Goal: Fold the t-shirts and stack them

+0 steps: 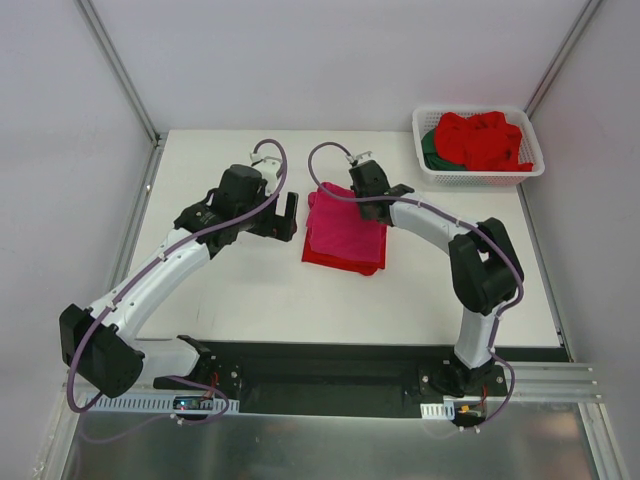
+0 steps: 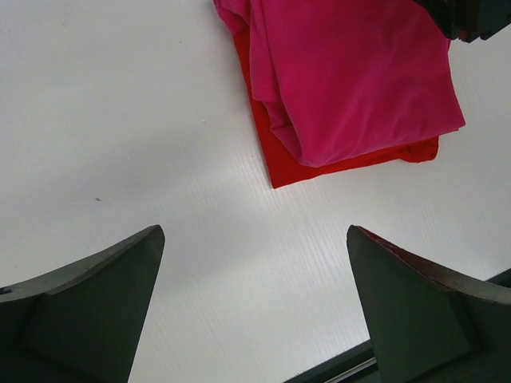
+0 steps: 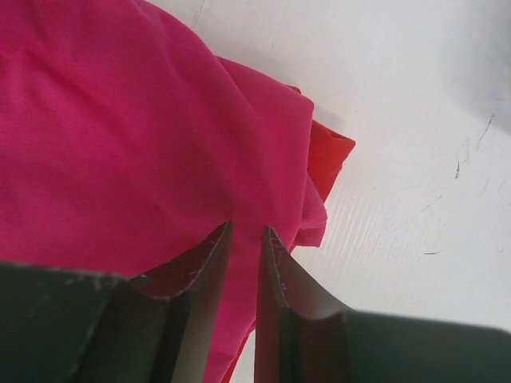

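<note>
My right fingers point(image 3: 192, 295) stand nearly together, with only a narrow slit between the two tips. They sit right at the surface of the magenta t-shirt point(image 3: 120, 136), at its far right corner as the top camera sees it. I cannot tell whether a fold of cloth is pinched in that slit or whether the tips only rest against it.

My left fingers point(image 2: 96, 303) are spread as wide as they go and hold nothing. Between them I see only bare white table point(image 2: 160, 120). They hang just to the left of the shirt pile without touching it.

The magenta t-shirt lies folded in a rough rectangle near the middle of the table, slightly rumpled along its left edge. It rests on top of a folded red t-shirt point(image 2: 287, 167), which shows as a thin strip along the near and left edges, with one corner poking out at the far side.

At the far right corner of the table stands a white slotted basket point(image 1: 480, 176). Crumpled red t-shirts point(image 1: 485, 140) fill most of it, and a dark green t-shirt point(image 1: 430, 148) shows at its left side.
</note>
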`<state>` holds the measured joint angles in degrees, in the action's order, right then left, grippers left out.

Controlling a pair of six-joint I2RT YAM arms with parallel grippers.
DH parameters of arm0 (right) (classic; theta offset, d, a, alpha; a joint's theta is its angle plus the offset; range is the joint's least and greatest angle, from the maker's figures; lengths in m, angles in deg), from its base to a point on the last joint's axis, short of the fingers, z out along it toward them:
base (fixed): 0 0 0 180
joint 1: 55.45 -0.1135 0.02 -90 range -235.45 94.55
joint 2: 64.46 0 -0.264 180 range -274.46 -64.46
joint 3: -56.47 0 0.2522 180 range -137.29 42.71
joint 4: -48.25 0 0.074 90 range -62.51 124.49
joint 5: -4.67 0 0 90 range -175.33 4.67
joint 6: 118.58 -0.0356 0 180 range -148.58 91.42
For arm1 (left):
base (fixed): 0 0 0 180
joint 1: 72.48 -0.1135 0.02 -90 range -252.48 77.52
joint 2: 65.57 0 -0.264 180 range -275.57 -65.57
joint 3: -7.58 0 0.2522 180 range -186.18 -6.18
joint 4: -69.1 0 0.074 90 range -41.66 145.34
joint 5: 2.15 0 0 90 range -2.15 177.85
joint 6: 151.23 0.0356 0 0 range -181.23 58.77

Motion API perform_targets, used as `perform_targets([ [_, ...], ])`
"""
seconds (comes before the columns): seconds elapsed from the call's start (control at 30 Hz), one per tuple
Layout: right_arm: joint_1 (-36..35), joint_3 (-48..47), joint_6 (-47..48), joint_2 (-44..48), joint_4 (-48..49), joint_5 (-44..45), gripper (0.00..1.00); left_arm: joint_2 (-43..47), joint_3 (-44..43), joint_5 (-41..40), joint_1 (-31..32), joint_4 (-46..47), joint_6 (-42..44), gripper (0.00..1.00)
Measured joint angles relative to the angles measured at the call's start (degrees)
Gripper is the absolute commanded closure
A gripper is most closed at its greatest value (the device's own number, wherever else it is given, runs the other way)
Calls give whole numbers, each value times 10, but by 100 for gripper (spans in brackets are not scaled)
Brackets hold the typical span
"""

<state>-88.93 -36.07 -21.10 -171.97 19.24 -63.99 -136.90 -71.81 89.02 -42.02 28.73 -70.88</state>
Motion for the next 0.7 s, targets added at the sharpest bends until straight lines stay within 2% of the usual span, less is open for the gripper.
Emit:
perform_targets([
  [0.7, 1, -44, 9, -70, -34, 37, 73, -4, 0, -2, 0, 0, 0, 0],
])
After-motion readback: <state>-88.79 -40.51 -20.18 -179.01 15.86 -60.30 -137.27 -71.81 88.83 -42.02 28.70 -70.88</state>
